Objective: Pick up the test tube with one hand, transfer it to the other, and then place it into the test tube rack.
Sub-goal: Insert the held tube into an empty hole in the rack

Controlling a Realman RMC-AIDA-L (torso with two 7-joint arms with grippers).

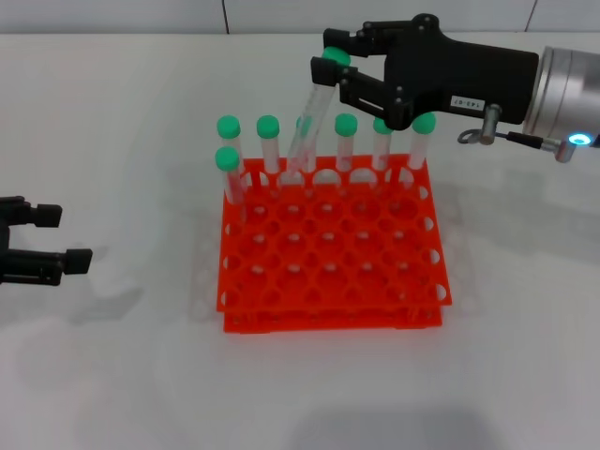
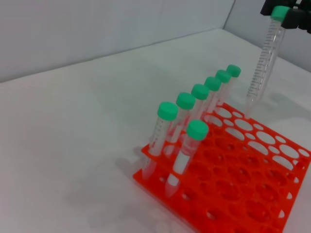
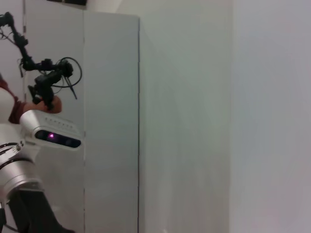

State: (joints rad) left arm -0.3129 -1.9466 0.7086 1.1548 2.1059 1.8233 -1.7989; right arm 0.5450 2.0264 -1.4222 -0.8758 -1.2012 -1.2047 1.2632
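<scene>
My right gripper, black with a small white label, is shut on the green cap of the test tube. The tube hangs tilted, and its lower tip is at the back row of the orange-red test tube rack. I cannot tell whether the tip is inside a hole. The left wrist view shows the same tube under the right gripper, beside the rack's far edge. My left gripper is open and empty, low over the table at the far left. The right wrist view shows walls and part of a robot arm.
Several other green-capped tubes stand upright along the rack's back row, and one stands in the second row at the left. They also show in the left wrist view. The rack's front rows hold no tubes.
</scene>
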